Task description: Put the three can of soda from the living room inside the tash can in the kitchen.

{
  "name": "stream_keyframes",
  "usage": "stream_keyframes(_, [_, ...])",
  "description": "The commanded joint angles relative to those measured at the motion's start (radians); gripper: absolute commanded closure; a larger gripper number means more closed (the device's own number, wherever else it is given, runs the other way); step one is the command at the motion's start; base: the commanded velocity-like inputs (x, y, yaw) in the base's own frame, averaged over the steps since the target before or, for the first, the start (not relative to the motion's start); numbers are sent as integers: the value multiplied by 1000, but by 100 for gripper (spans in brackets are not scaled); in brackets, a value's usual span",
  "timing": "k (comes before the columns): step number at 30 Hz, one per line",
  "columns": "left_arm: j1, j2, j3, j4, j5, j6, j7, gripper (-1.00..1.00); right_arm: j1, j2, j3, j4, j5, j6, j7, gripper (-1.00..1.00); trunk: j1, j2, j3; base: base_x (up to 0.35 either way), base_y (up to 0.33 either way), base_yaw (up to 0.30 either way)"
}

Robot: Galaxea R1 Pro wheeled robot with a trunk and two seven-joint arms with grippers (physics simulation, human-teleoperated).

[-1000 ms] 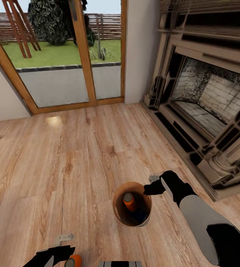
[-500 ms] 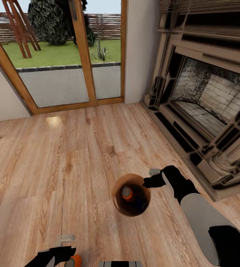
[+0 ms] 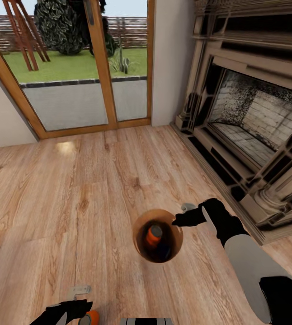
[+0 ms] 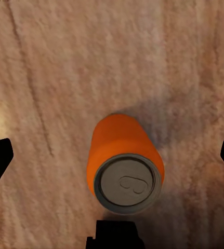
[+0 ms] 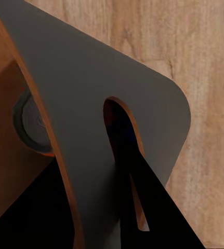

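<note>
Wood flooring lies under the third orange soda can [image 4: 126, 163]: centre the wide-open left gripper [image 4: 112, 155] around it while the right gripper [image 3: 182, 221], clamped on the trash can's [image 3: 158, 235] rim, keeps it level.

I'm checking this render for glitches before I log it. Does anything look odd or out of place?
No: in the right wrist view a dark finger hooks through the handle cutout in the trash can's grey wall, a normal grip. In the head view the right gripper holds the bin by its rim, off the floor.
</note>
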Motion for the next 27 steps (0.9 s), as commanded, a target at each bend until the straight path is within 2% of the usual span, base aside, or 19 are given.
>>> stream_keyframes(1, [0, 0, 0, 0, 0, 0, 0, -100, 0, -3, -1, -1, -40, 19, 15, 100, 0, 0, 0, 0, 0, 0])
stream_keyframes(8, [0, 0, -1, 0, 0, 0, 0, -100, -1, -28, -2, 0, -39, 76, 89, 100, 0, 0, 0, 0, 0, 0])
stream_keyframes(13, [0, 0, -1, 0, 0, -1, 0, -100, -1, -48, -2, 0, -41, 84, 104, 100, 0, 0, 0, 0, 0, 0])
stream_keyframes(17, [0, -1, -1, 0, 0, -4, 0, -100, -2, -72, -2, 1, -42, 84, 167, 100, 0, 0, 0, 0, 0, 0])
stream_keyframes(23, [0, -7, -1, 11, -1, -25, 0, -100, -1, -83, -2, 1, -41, 84, 209, 100, 23, -42, -19, 0, 0, 0])
stream_keyframes(27, [0, -7, -1, 13, -2, -27, 0, -100, 0, -84, -2, 1, -39, 84, 212, 100, 23, -42, -19, 0, 0, 0])
